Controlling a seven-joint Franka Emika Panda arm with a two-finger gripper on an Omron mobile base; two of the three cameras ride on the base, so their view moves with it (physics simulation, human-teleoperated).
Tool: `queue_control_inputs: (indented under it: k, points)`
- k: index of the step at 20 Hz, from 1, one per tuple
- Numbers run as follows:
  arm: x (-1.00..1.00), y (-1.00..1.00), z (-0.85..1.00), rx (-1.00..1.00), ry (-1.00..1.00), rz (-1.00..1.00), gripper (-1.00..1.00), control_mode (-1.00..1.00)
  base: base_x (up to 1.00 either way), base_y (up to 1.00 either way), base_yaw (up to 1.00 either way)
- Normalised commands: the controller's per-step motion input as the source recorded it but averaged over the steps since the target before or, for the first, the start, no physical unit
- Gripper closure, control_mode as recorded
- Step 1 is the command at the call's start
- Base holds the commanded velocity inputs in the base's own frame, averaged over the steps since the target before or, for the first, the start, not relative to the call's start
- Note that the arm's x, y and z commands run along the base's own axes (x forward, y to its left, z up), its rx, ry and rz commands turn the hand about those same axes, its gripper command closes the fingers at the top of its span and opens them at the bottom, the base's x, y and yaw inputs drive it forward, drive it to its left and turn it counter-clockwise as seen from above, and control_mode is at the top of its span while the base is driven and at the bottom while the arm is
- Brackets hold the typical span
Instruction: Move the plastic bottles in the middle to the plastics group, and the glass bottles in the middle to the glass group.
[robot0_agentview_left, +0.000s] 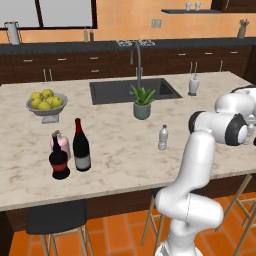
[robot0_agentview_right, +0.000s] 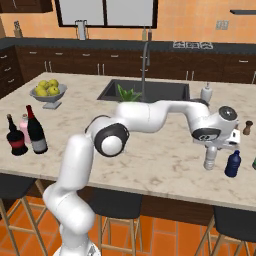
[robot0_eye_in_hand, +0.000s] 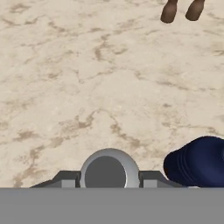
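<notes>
The gripper (robot0_agentview_right: 212, 149) is clenched on 1 clear water bottle (robot0_agentview_right: 210, 159), standing it beside a blue bottle (robot0_agentview_right: 232, 164) near the island counter's (robot0_agentview_left: 120, 165) right front edge, apparently the plastics group. The second water bottle (robot0_agentview_left: 163, 138) waits mid-counter; the wine bottle (robot0_agentview_left: 81, 146) stands beside the squat red-labelled bottle (robot0_agentview_left: 59, 159).

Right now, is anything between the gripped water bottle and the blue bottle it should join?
Nothing visible. The gripper holds the water bottle right beside the blue bottle; just a narrow strip of bare counter separates them.
</notes>
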Motion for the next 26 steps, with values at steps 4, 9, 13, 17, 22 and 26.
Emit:
queue_control_inputs:
  k: [4,9,13,17,22,26]
  points:
    - [0.03,-0.29,0.0,0.0,0.0,-0.07,1.0,-1.0,0.0,0.0,0.0]
    - [0.02,-0.02,-0.05,0.0,0.0,-0.02,1.0,-1.0,0.0,0.0,0.0]
    - [0.02,0.14,-0.62,0.03,0.0,0.0,1.0,-1.0,0.0,0.0,0.0]
    - [0.0,0.01,-0.55,0.0,0.0,0.0,1.0,-1.0,0.0,0.0,0.0]
    - [0.05,0.0,-0.14,0.0,0.0,0.0,1.0,-1.0,0.0,0.0,0.0]
    - [0.13,-0.01,0.0,0.0,-0.03,0.0,1.0,-1.0,0.0,0.0,0.0]
